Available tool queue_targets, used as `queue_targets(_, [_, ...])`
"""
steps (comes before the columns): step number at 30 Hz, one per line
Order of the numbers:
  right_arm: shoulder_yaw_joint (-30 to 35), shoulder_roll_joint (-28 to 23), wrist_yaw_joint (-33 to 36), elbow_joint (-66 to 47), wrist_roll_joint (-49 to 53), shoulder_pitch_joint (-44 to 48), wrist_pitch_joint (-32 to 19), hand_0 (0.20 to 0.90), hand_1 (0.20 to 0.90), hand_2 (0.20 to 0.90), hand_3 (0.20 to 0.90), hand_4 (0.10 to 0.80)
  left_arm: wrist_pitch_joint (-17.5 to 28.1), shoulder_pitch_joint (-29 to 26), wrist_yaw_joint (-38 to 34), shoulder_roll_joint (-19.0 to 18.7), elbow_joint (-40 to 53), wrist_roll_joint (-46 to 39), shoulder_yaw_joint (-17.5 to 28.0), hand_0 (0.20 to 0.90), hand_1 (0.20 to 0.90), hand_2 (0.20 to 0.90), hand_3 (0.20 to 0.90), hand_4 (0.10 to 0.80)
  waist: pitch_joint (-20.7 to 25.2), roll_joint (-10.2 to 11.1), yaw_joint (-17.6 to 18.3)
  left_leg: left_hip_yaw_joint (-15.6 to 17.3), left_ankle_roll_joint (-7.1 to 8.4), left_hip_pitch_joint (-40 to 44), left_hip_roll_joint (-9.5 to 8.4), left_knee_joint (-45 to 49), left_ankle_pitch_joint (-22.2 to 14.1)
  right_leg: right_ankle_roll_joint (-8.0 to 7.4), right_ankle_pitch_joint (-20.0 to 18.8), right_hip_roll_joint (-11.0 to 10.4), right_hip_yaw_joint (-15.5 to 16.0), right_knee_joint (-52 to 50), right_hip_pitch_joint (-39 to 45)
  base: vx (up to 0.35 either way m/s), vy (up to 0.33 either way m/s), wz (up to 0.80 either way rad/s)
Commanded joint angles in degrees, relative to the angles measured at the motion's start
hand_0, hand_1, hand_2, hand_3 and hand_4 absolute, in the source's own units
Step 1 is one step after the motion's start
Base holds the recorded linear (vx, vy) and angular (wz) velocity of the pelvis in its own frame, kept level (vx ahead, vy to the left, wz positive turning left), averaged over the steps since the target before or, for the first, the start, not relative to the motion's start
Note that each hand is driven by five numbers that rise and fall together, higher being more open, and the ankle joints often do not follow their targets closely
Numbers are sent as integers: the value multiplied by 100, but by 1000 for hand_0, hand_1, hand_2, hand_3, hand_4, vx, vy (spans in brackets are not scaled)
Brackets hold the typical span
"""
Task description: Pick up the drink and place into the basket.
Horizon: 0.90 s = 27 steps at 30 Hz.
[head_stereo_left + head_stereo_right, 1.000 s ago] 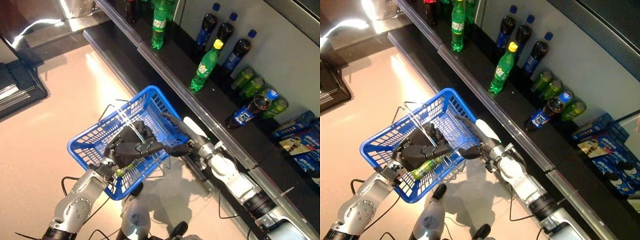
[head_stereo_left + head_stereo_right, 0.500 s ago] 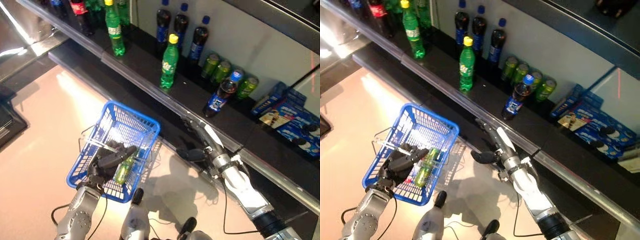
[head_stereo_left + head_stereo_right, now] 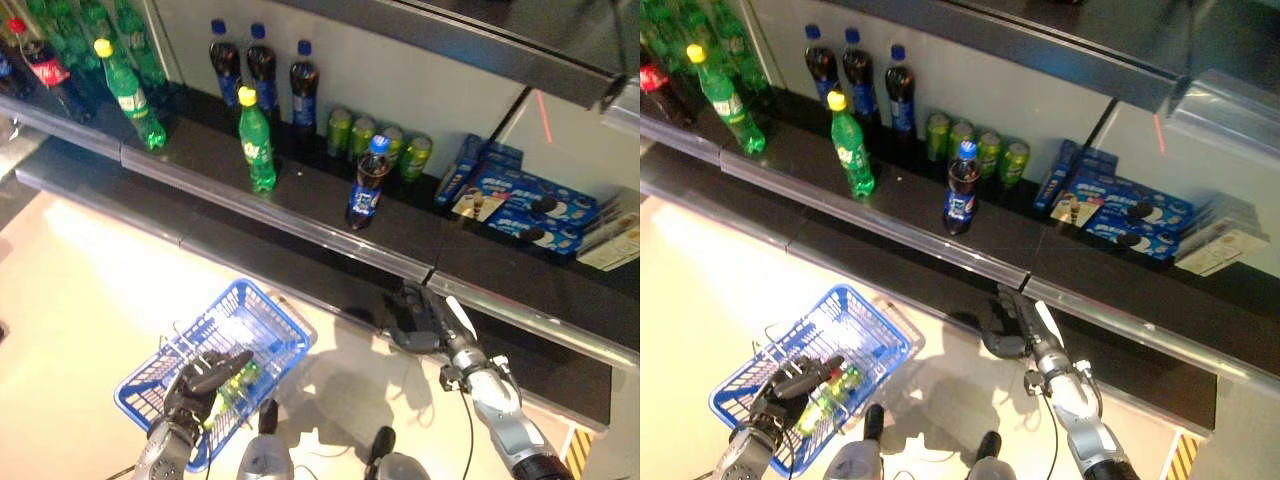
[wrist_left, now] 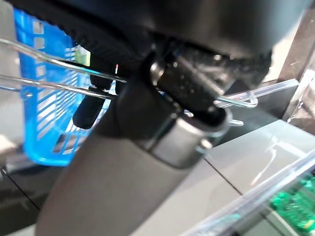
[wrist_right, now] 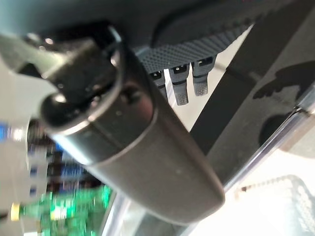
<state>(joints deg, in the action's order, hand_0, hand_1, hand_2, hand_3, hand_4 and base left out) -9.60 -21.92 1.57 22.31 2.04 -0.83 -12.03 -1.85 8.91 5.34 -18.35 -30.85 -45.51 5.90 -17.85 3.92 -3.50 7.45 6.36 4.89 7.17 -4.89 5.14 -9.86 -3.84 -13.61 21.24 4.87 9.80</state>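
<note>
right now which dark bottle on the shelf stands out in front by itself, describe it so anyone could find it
Start at the long black shelf above the floor. Near its middle, a row of green cans lines the back wall. The dark bottle stands upright just in front of those cans, toward the shelf's front edge; unlike the three dark bottles lined up at the back wall, it stands alone.

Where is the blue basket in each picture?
Left eye view: the blue basket sits at the lower left, held above the floor, with the left robot hand at its wire handles.
Right eye view: lower left too.
Left wrist view: at one edge, behind the wire handles.
Right wrist view: cannot tell.
Shared landmark: the wire handles.
</note>
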Motion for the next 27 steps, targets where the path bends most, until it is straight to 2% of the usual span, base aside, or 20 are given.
queue_targets(1, [81, -303, 169, 213, 416, -239, -415, 846, 846, 846, 837, 737, 1428, -672, 453, -208, 114, 138, 406, 300, 300, 300, 200, 100, 1359, -440, 116, 218, 118, 177, 297, -11, -153, -201, 14, -283, -38, -149, 40, 27, 4, -14])
queue_targets(9, [337, -92, 152, 1578, 949, -227, -263, 848, 848, 848, 840, 740, 1267, -751, 209, -79, -1145, 571, 263, 300, 300, 300, 200, 100, 1375, -422, 294, 396, 97, 355, 314, -11, -236, -151, -19, -187, -278, -111, 13, 14, -7, -21])
queue_targets(14, [542, -14, -68, 2625, 1255, -139, -449, 853, 853, 853, 845, 745, 1195, -792, 234, -124, -1858, 821, 200, 300, 300, 300, 200, 100, 1379, -409, 311, 423, 81, 399, 329, -11, -253, -111, -13, -123, -368, -131, -15, 0, -11, -12])
queue_targets(19, [784, 91, -337, 3665, 1566, -50, -319, 867, 867, 867, 862, 762, 1144, -848, 366, -156, -2653, 1123, 153, 300, 300, 300, 200, 100, 1392, -393, 316, 456, 67, 443, 319, -11, -267, -86, -9, -76, -442, -122, -13, 8, -9, -7])
queue_targets(20, [806, 95, -380, 3829, 1555, -24, -286, 900, 900, 900, 900, 800, 1123, -862, 398, -155, -2754, 1130, 138, 300, 300, 300, 200, 100, 1395, -394, 310, 458, 63, 447, 316, -11, -271, -82, -7, -68, -452, -118, -13, 15, -1, -17])
queue_targets(24, [850, 132, -484, 4333, 1404, 21, -163, 900, 900, 900, 900, 800, 1116, -882, 548, -139, -2979, 1168, 68, 300, 300, 300, 200, 100, 1404, -393, 288, 442, 50, 449, 303, -11, -284, -71, 2, -43, -484, -113, -15, 8, 5, -10])
queue_targets(27, [842, 170, -597, 4724, 1193, 39, 316, 900, 900, 900, 900, 800, 1105, -903, 667, -97, -3140, 1171, -20, 300, 300, 300, 200, 100, 1396, -389, 251, 412, 50, 443, 298, -11, -287, -70, 14, -37, -466, -129, -23, 0, 3, -2])
